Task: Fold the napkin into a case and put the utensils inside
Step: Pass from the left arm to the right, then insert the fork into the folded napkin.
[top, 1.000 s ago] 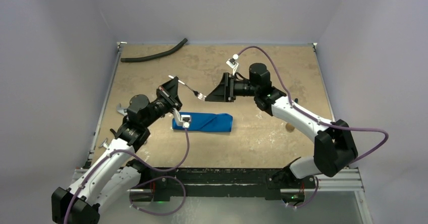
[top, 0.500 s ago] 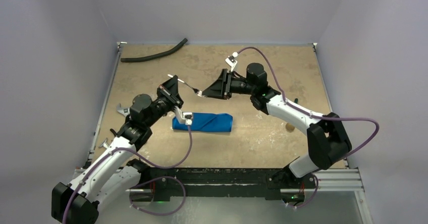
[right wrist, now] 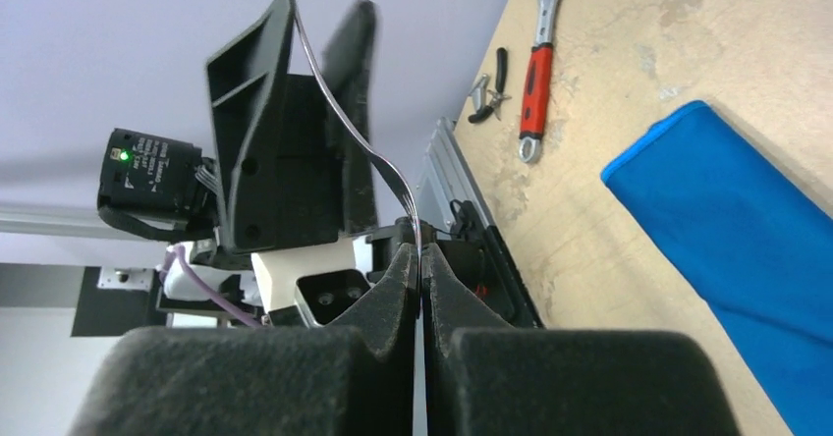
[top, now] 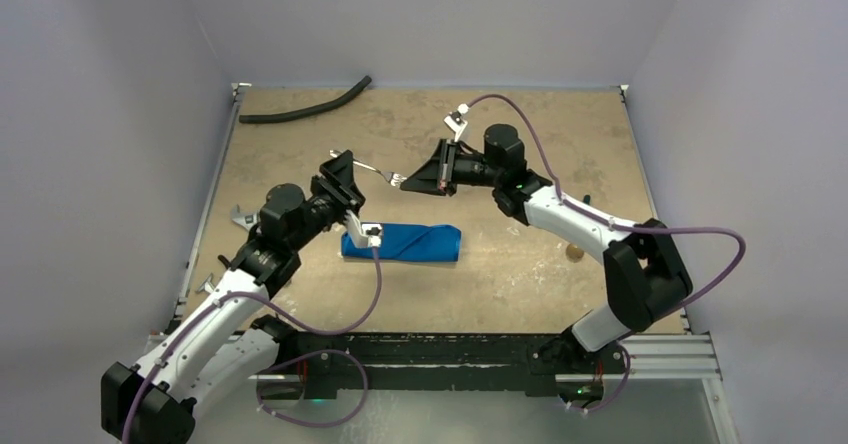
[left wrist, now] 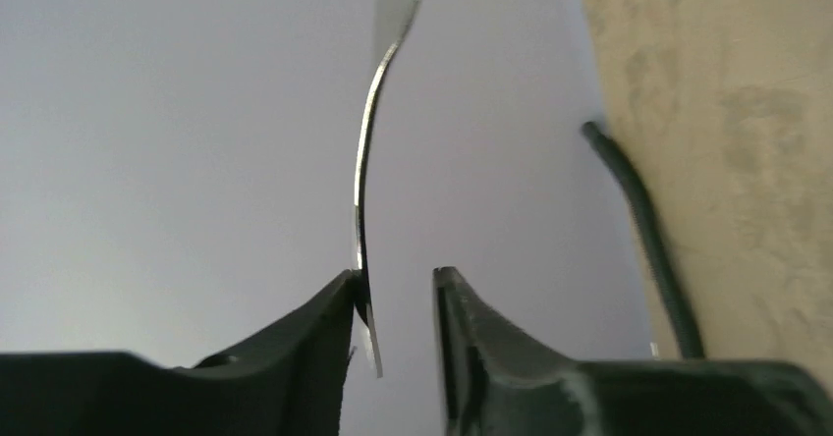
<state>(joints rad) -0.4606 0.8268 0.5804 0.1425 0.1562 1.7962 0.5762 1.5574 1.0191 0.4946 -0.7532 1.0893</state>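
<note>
The fork is held off the surface in the upper centre of the overhead frame, spanning the gap between the two claws.

Right claw: fingers pressed together, clamped on the tine end of the fork. In the right wrist view the metal strip rises from the pinch point in a curve to the other arm's claw.

Left claw: fingers apart. In the left wrist view the fork handle lies against the finger on the frame's left. A visible gap separates it from the opposite finger.

The napkin, folded into a narrow flat oblong, lies on the surface at the centre of the overhead frame. It is below the fork, with its left end just beside the left arm's wrist.

The spoon shows only as a small gold spot at the right of the frame, close to the right arm.

A black hose lies at the upper left. A red-handled wrench and pliers lie at the surface edge, seen in the right wrist view.
</note>
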